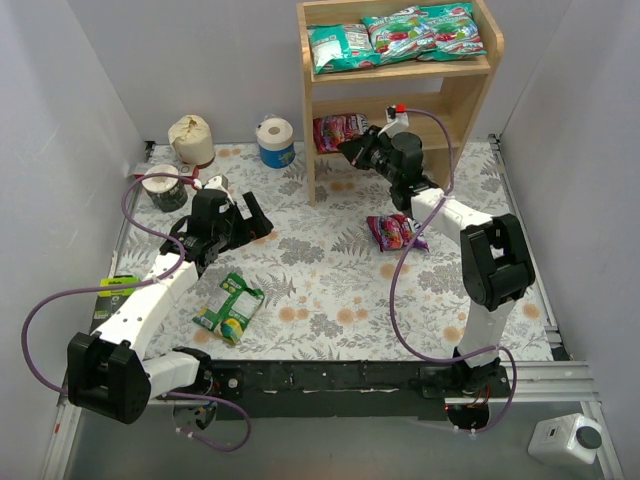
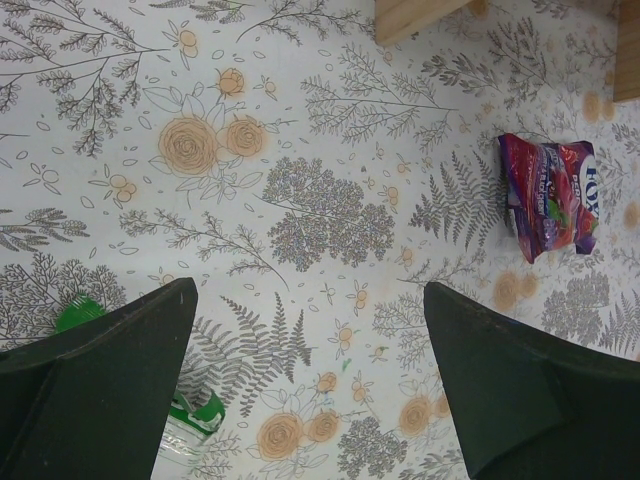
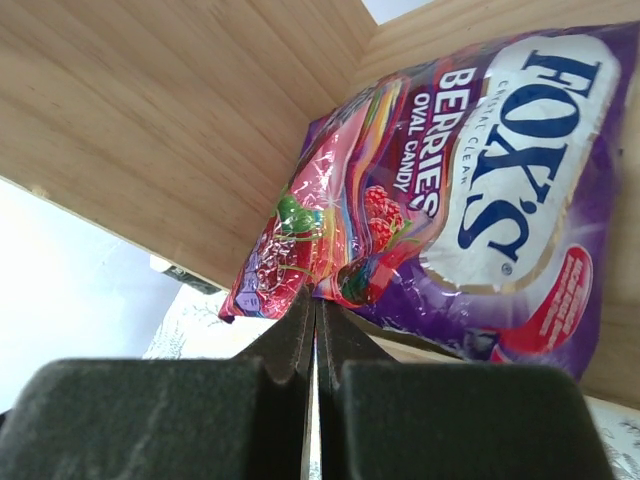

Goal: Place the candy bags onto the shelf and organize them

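Note:
The light-wood shelf (image 1: pixel 478 68) stands at the back. Three teal candy bags (image 1: pixel 395 35) lie side by side on its top tier. My right gripper (image 1: pixel 352 148) is at the lower tier, shut on the near edge of a purple-magenta bag (image 1: pixel 338 130). In the right wrist view that bag (image 3: pixel 470 180) lies against the shelf's side panel (image 3: pixel 160 110), its edge pinched in my gripper (image 3: pixel 315 292). A second purple bag (image 1: pixel 395 232) lies on the table, also in the left wrist view (image 2: pixel 548 195). The green-and-yellow bag (image 1: pixel 230 305) lies near the left arm. My left gripper (image 1: pixel 255 215) (image 2: pixel 308 290) is open and empty above the cloth.
A beige paper roll (image 1: pixel 190 138), a white-and-blue roll (image 1: pixel 275 141) and a dark tape roll (image 1: pixel 165 187) stand at the back left. White walls close in the floral tablecloth (image 1: pixel 320 270) on three sides.

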Tool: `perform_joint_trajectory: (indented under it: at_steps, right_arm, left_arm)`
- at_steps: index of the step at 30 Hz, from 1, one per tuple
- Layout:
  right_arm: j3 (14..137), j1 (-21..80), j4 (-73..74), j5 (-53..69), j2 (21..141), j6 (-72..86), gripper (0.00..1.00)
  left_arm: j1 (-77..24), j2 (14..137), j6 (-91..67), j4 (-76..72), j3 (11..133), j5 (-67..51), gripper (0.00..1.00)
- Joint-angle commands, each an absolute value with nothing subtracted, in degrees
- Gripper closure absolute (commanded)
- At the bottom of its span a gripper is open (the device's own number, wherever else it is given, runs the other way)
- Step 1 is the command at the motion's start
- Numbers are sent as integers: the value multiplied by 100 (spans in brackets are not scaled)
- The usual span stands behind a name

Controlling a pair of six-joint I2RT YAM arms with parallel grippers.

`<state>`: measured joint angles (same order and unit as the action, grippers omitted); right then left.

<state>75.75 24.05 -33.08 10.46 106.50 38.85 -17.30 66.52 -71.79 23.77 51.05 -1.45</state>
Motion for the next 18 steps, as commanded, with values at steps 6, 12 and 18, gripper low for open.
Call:
perform_joint_trajectory:
  at_steps: [6,12,18]
  right_arm:
    - [7972,2610,-2936,738,10890,3981,99]
    - [7604,2610,-3031,563,10548,3990,60]
    - [7163,2628,-3208,351,9967,4043,39]
  left_arm:
    - [-1688,6434,-7084,2452,5142,-62,2]
    - [-1687,6407,-7058,2479,5142,105,2]
    - [-1687,6407,-7049,2461,5142,79,2]
